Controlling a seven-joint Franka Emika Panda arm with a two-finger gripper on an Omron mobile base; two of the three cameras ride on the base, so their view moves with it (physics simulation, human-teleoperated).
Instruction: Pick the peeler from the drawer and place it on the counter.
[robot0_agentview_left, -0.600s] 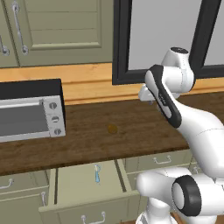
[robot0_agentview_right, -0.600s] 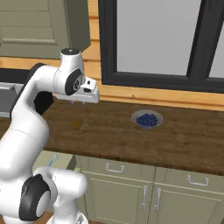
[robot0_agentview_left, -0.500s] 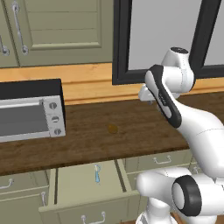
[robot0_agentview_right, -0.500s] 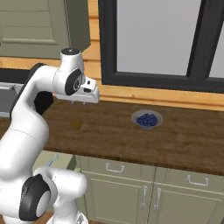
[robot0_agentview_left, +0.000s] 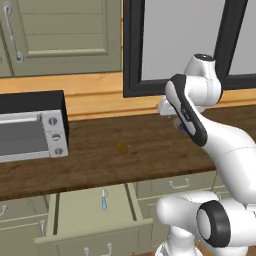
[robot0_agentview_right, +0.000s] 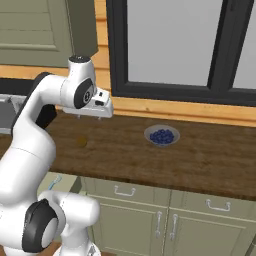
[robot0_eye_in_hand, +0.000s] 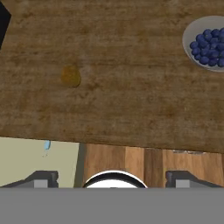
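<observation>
Kitchen, wood counter (robot0_agentview_left: 125, 155), sage drawers (robot0_agentview_left: 95, 210), toaster oven (robot0_agentview_left: 30, 132), window (robot0_agentview_right: 175, 45)

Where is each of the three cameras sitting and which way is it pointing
Left base view: behind the arm on its left, looking forward and down at the counter, toaster oven and open drawer holding the peeler; the white arm fills the right.
Right base view: behind on its right, looking at the counter and bowl of blueberries; the arm rises at left, end effector above the counter.
Hand view: looks straight down; dark fingertips stand wide apart.
Shared: bowl and brown spot.
</observation>
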